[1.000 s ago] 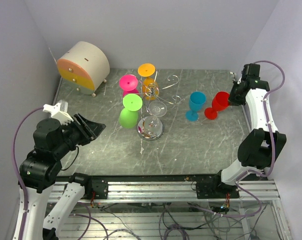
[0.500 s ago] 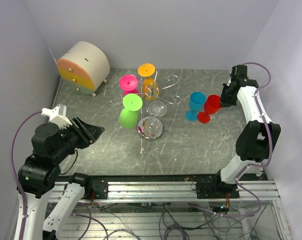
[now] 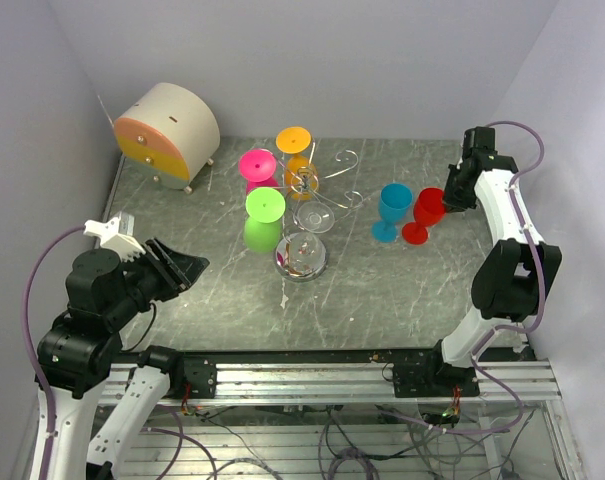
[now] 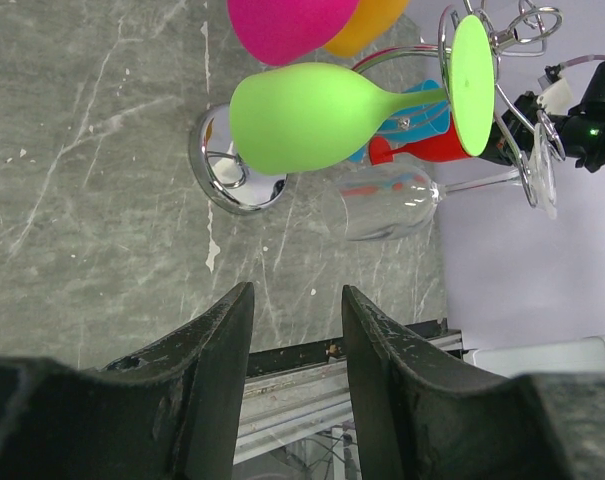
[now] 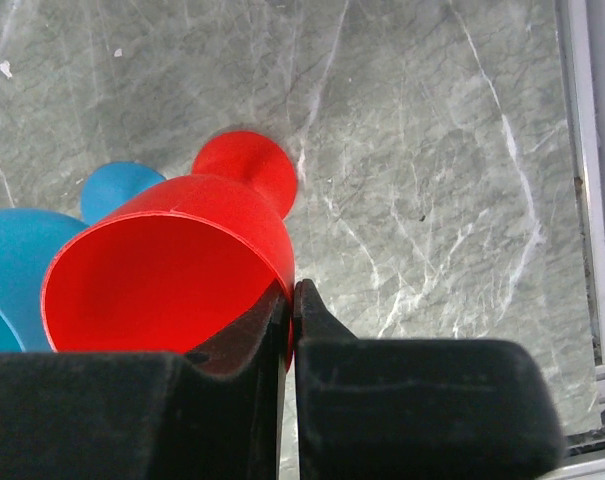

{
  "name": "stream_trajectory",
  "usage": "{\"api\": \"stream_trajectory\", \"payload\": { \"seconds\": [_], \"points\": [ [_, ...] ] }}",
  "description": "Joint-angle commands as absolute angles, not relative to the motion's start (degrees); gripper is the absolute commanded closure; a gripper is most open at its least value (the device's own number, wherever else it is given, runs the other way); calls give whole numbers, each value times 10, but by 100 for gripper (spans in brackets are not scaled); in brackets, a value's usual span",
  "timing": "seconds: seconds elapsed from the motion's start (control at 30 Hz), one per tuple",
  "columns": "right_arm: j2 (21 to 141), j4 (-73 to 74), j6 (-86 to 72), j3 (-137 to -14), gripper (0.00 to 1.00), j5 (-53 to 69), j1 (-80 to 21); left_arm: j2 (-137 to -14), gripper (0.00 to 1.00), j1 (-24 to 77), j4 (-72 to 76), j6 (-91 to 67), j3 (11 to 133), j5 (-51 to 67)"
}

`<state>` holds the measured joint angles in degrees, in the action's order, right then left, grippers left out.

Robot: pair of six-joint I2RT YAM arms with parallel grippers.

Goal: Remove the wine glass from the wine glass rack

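The silver wire rack (image 3: 327, 185) stands mid-table on its round chrome base (image 3: 300, 256). Green (image 3: 263, 218), pink (image 3: 257, 167), orange (image 3: 295, 150) and clear (image 3: 314, 217) wine glasses hang upside down on it. In the left wrist view the green glass (image 4: 307, 115) and clear glass (image 4: 382, 203) hang ahead. My right gripper (image 3: 450, 196) is shut on the rim of the red wine glass (image 5: 172, 265), one finger inside the bowl; its foot (image 3: 416, 233) is at the table beside the blue glass (image 3: 391, 210). My left gripper (image 3: 189, 263) is open and empty at the near left.
A round cream drawer box with orange and yellow fronts (image 3: 167, 132) sits at the back left. The metal rail (image 3: 312, 375) runs along the near edge. Grey walls close in the left, back and right sides.
My right gripper moved the red glass left toward the blue one, then lowered it upright beside it. My left arm drew back slightly.
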<state>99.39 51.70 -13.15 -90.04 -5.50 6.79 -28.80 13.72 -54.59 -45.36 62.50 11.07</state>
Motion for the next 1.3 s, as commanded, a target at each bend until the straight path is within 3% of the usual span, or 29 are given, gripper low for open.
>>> {"api": "stream_trajectory", "payload": {
  "seconds": [0.0,0.33,0.57,0.8,1.07,1.27],
  "points": [
    [1003,519,-133,-921,90,-57,58,-280,49,137,-548,-449,623,97],
    [938,528,-144,-969,73,-75,37,-280,49,137,-557,-446,631,92],
    [922,573,-147,-1099,70,-47,2,-279,49,137,-552,-452,630,90],
    [946,460,-180,-1136,68,239,-67,-285,50,137,-547,-454,637,92],
    [1010,430,-202,-1208,67,264,-175,-293,49,137,-564,-442,675,78],
    [927,379,-236,-1125,68,229,-184,-288,49,137,-563,-443,671,78]
  ]
}}
